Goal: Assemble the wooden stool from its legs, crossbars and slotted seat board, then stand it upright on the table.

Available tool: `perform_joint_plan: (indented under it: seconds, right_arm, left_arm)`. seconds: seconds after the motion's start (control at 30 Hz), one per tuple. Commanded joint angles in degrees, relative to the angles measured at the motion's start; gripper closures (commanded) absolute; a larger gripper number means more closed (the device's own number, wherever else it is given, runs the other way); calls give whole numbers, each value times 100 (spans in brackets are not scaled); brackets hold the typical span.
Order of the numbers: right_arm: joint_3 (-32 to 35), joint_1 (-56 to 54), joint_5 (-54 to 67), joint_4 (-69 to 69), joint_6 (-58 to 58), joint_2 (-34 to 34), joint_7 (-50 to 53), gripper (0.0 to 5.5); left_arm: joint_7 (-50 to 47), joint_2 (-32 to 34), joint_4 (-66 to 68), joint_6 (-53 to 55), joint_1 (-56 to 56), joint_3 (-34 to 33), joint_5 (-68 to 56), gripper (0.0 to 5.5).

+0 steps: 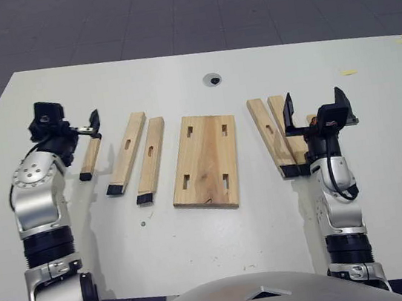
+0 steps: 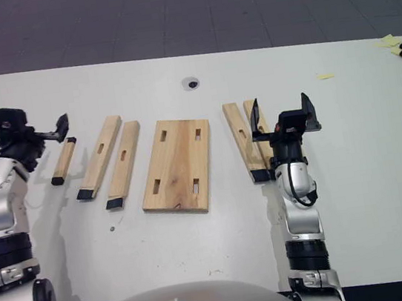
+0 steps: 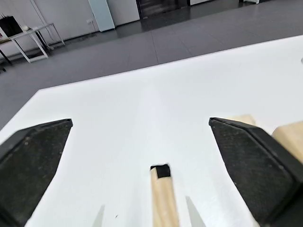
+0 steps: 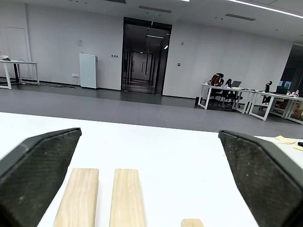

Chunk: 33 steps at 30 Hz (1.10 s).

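Table (image 1: 383, 170): white, bearing all the parts laid flat and apart; nothing is joined, so assembly is judged not yet begun and the step in hand is the first pick-up.

Seat board (image 1: 205, 161): flat at the centre, four slots facing up, untouched.

Left pair of legs (image 1: 138, 156): side by side just left of the board, black-capped ends toward the robot; right pair of legs (image 2: 239, 141): side by side just right of the board.

Short crossbar (image 1: 90, 158): outermost on the left, apart from the legs; a second short piece (image 4: 191, 222) lies beside the right pair, largely hidden.

Left gripper (image 3: 141, 122): fingers spread wide, holding nothing, poised above the far end of the short crossbar with the bar lined up between them; contact cannot be confirmed.

Right gripper (image 1: 314, 104): fingers spread wide, holding nothing, standing over the right pair of legs.

Next move, as judged: lower the left gripper squarely over the crossbar and close on its narrow sides; the bar is light and may skid on the smooth table.
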<state>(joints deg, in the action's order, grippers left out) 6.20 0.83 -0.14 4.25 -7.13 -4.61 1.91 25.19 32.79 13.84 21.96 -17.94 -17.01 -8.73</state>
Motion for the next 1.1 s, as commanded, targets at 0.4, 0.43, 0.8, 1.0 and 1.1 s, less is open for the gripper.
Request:
perform_joint_plan:
  seconds: [0.4,0.43,0.8,1.0,1.1]
  right_arm:
    - [131,-55,125,163,227,-56,-26,10]
    - [134,-61,126,163,231,-54,-30,10]
    - [135,-89,121,176,261,-61,-32,10]
    - [158,-79,120,202,291,-66,-15,10]
    - [155,-154,225,259,378,-74,-91,10]
  left_arm:
    - [847,409,854,948,222,800,160,200]
    - [869,412,866,996,215,836,161,213]
    - [870,602,399,916,247,1222,421,405]
    - [819,563,13,867,322,1248,509,421]
    - [466,432,-220,424,107,1106,578,421]
